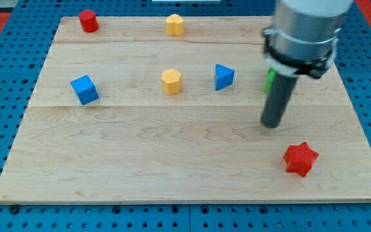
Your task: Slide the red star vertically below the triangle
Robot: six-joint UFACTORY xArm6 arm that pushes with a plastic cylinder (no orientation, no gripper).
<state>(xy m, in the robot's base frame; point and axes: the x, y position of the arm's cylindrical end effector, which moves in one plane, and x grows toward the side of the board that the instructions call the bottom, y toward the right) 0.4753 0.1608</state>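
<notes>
The red star (pixel 301 158) lies near the view's bottom right of the wooden board (pixel 140 161). The blue triangle (pixel 223 77) sits right of the board's centre, up and to the left of the star. My tip (pixel 272 124) rests on the board between them, above and a little left of the star and to the lower right of the triangle, touching neither. A green block (pixel 270 78) is mostly hidden behind the rod.
A blue cube (pixel 84 89) sits at the left. A yellow block (pixel 171 81) is at the centre and another yellow block (pixel 174 24) at the top edge. A red cylinder (pixel 87 20) stands at the top left. The board's right edge is close to the star.
</notes>
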